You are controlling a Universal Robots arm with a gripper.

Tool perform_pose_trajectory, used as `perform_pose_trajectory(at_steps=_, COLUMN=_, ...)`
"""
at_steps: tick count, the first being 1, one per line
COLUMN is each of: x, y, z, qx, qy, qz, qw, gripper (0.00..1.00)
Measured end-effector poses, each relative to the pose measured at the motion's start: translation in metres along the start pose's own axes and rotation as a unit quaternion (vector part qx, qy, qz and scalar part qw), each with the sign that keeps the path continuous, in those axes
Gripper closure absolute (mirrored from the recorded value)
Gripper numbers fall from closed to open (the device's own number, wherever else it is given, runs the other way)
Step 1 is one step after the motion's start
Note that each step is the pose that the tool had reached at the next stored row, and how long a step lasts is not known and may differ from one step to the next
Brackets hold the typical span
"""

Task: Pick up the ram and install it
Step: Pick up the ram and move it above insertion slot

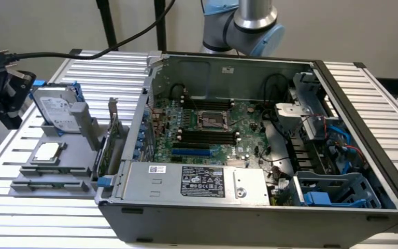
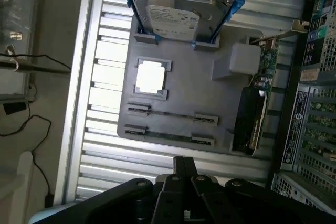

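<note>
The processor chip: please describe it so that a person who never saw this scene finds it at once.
Beside the open computer case lies a gray tray. The processor chip lies flat on it, between the standing hard drive and the ram sticks: it alone is small, square and silver.

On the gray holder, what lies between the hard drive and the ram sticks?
The square silver processor chip lies there, between the hard drive and the closer ram stick, as the wrist view shows.
</note>
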State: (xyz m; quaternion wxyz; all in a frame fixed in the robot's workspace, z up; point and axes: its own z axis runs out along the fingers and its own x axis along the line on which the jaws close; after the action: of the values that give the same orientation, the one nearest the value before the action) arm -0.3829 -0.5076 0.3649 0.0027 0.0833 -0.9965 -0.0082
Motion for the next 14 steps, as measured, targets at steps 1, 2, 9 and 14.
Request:
perform_pose_trajectory(at_steps=1, x=0.0000, y=0.0000, z=0.0002, qx=0.0000, qy=0.0002, qz=-0.009, qw=1.0000, gripper=0.89)
perform_pose_trajectory(at_steps=2, x=0.0000, y=-0.0001, z=0.0005, qx=0.0001, qy=0.0002, qz=-0.018, qw=0.9998, gripper=0.89)
perform_pose_trajectory(at_steps=9, x=0.0000, y=-0.0001, z=0.0039, qx=0.0003, qy=0.0013, qz=-0.082, qw=0.9967, gripper=0.89)
perform_pose_trajectory(at_steps=14, x=0.0000, y=-0.0001, z=0.0075, qx=0.0005, qy=0.0021, qz=-0.127, qw=0.9919, gripper=0.89)
